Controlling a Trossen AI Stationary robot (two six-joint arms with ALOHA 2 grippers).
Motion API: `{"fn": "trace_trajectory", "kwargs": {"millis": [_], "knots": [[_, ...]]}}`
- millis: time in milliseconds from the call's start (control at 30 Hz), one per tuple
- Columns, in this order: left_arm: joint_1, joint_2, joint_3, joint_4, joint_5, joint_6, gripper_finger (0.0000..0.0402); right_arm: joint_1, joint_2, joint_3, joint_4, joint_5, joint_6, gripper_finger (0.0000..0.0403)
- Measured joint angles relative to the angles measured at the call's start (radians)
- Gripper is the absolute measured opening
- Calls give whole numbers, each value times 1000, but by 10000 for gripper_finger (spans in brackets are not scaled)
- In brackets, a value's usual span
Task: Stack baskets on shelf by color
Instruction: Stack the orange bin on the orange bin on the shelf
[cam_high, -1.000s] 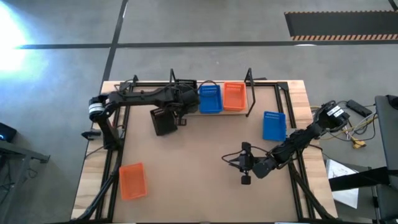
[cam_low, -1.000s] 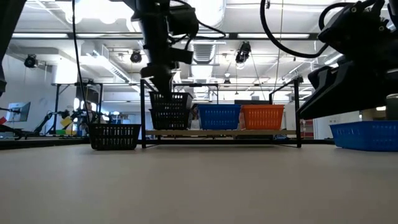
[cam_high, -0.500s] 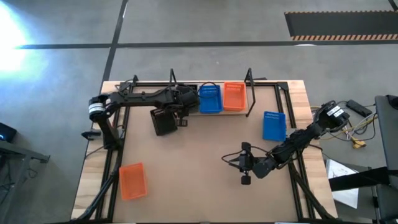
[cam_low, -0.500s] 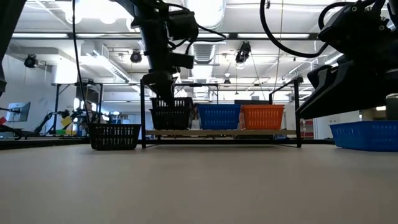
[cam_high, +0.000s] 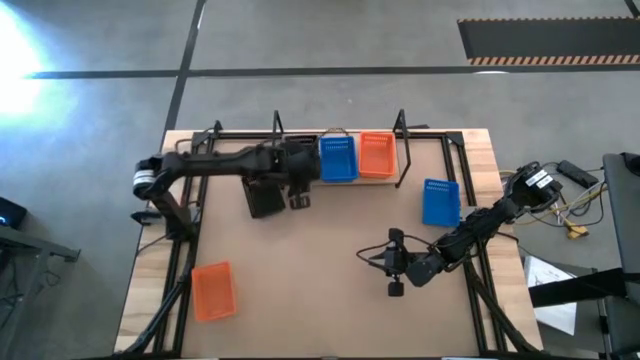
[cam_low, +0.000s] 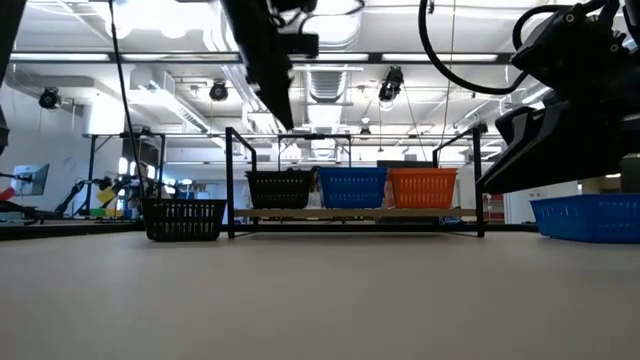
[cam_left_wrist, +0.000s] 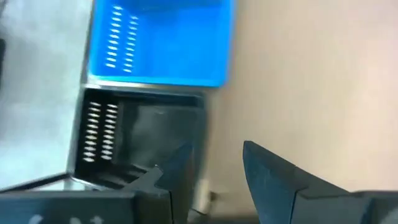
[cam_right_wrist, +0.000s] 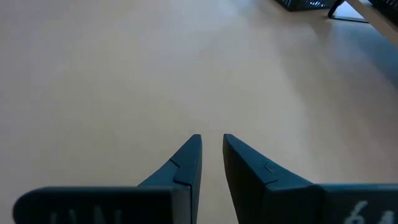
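Note:
On the shelf (cam_low: 350, 213) baskets stand side by side on their bottoms: two nested black (cam_low: 280, 188) ones at the left, blue (cam_low: 352, 187) in the middle, orange (cam_low: 423, 187) at the right. My left gripper (cam_left_wrist: 217, 163) hovers open above the near rim of the upper black basket (cam_left_wrist: 140, 140), clear of it, beside the blue one (cam_left_wrist: 161, 40). In the high view my left arm hides that black basket. My right gripper (cam_right_wrist: 211, 146) hangs over bare table at the near right (cam_high: 368, 258), fingertips a narrow gap apart, nothing between them.
A third black basket (cam_high: 262, 198) sits on the table just in front of the shelf's left end. A blue basket (cam_high: 440, 202) lies at the right and an orange one (cam_high: 213, 290) at the near left. Black wire uprights (cam_low: 232, 180) flank the shelf.
My left gripper has lowered the black basket into another black one at the shelf's left end, beside the blue one. It has then opened, let go, and risen, drawing back a little toward the table's near edge. The basket now sits nested in the other black one.

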Motion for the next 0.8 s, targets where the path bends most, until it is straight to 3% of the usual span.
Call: {"fn": "trace_trajectory", "kwargs": {"millis": [267,467,633,800], "knots": [[-218,-58,-103,-157,-5,-265,123,12,0,-5,-2,0,19,59],[-342,-133,-337,-112,-39,-451,123,78,0,-6,-15,-2,13,59],[-366,-247,-586,64,-60,-602,123,111,0,-6,-22,-2,13,59],[-365,-349,-791,311,-71,-613,123,111,0,-6,-22,-1,13,59]]}}
